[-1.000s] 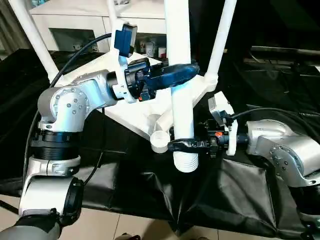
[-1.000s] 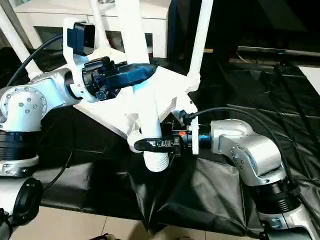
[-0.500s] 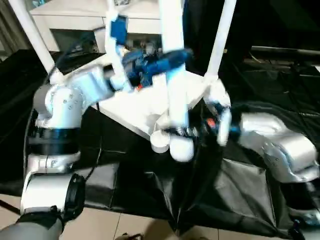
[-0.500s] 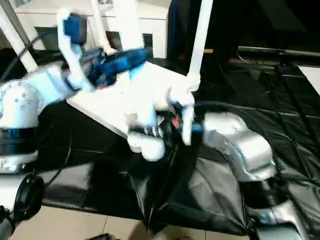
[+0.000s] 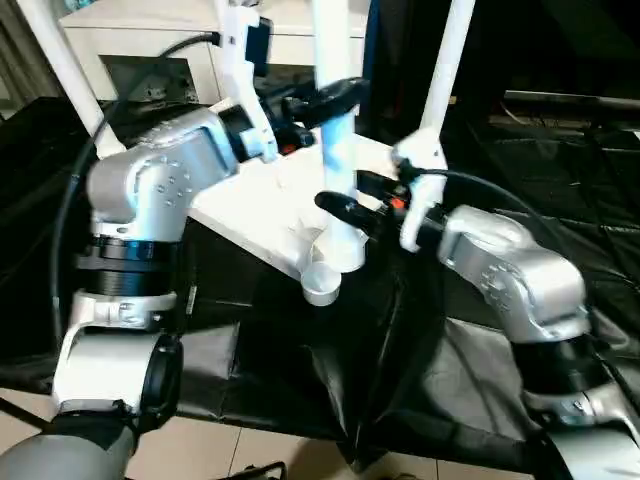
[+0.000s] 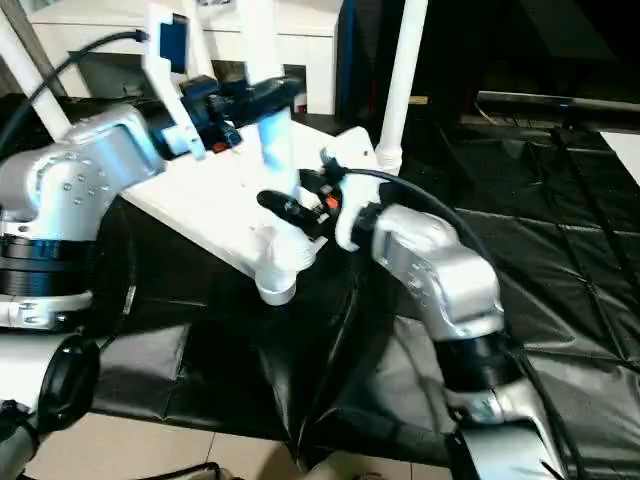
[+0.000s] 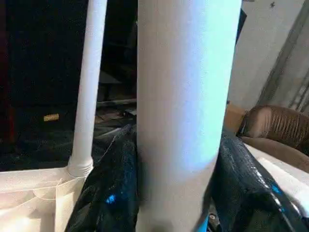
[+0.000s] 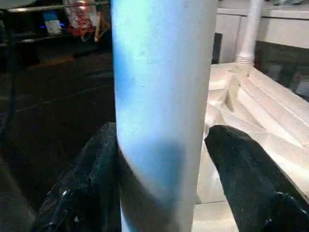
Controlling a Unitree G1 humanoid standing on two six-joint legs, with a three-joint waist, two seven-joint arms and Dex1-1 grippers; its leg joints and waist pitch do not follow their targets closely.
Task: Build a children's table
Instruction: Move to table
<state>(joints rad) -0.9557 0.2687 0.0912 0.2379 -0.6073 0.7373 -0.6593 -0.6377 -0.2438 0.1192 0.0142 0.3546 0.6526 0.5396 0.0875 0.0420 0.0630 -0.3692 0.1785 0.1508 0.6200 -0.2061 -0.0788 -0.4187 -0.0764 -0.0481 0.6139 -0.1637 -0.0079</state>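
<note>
**Light, stiff, slick tube: best gripped square across**

Stood upright at the 6 o'clock corner socket (image 5: 322, 285) of the upturned tabletop (image 5: 250, 205): one tapered tube leg (image 5: 335, 150). Left fingers (image 7: 111, 193) clenched on it high up; right fingers (image 8: 251, 183) slack around it lower down. Probably light, rigid and smooth, prone to slipping.

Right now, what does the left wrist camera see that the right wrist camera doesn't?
Left wrist view: a brown sofa and a pale wall in the background. Right wrist view: the white cabinet and a dark shelf with small things on it. Both: a fat white leg up close, with the left gripper clamped on it and the right gripper open around it. Both also have the tabletop and a second leg standing in a corner socket.
</note>
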